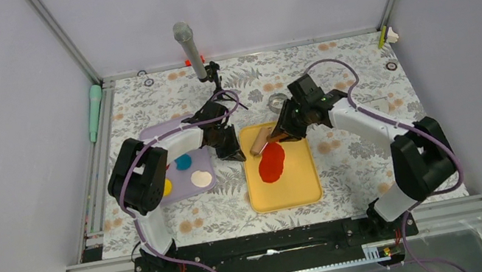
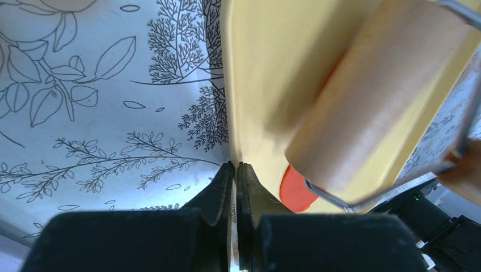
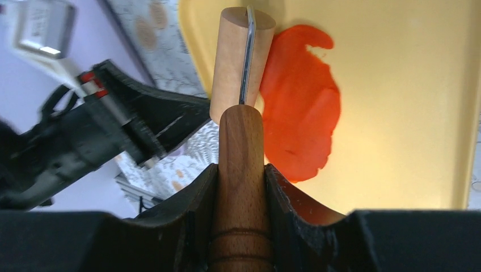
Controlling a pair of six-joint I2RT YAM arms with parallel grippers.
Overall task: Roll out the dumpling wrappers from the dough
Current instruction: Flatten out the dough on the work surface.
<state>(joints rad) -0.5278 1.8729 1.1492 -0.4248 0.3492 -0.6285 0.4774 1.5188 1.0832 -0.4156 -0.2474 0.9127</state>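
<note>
Left gripper (image 2: 233, 170): closed tight, pinching the left rim of the shallow yellow plastic tray (image 2: 255, 85).
Right gripper (image 3: 241, 173): narrowed around the dark handle of the small wooden roller (image 3: 230, 62).
Around: the yellow tray sits on the floral table (image 1: 362, 159). A purple tray (image 1: 173, 129) just to its left holds a blue disc (image 1: 183, 162), a yellow disc (image 1: 167, 187) and a cream disc (image 1: 201, 179).
Flattened red clay dough (image 3: 300, 113): one smooth, irregular sheet in the yellow tray's left half, with the roller barrel over its edge.

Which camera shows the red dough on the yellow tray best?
Right wrist: the red dough is close, its ragged outline almost whole beside the roller. The top view shows it nearly whole but tiny; the left wrist shows only a sliver by the roller.
</note>
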